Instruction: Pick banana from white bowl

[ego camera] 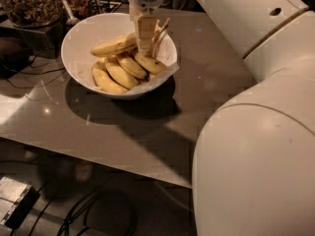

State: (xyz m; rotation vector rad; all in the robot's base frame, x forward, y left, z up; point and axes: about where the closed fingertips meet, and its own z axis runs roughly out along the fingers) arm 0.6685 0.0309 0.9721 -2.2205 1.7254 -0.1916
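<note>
The white bowl (pixel 83 38) stands on the far left of the grey table (pixel 147 132) and holds several yellow bananas. The longest, nearly straight banana (pixel 112 46) lies on top of the shorter curved ones, with its right end running behind my gripper's near finger (pixel 144 33). My gripper (pixel 151 39) reaches down into the right side of the bowl from above. Its fingers are apart, tips among the bananas beside the right rim.
A glass jar of brown nuts (pixel 28 3) stands behind the bowl at the far left, with a dark object (pixel 12 53) and cables beside it. My white arm (pixel 256 132) fills the right side of the view. Cables (pixel 98 215) and a box (pixel 15 200) lie on the floor below the table's front edge.
</note>
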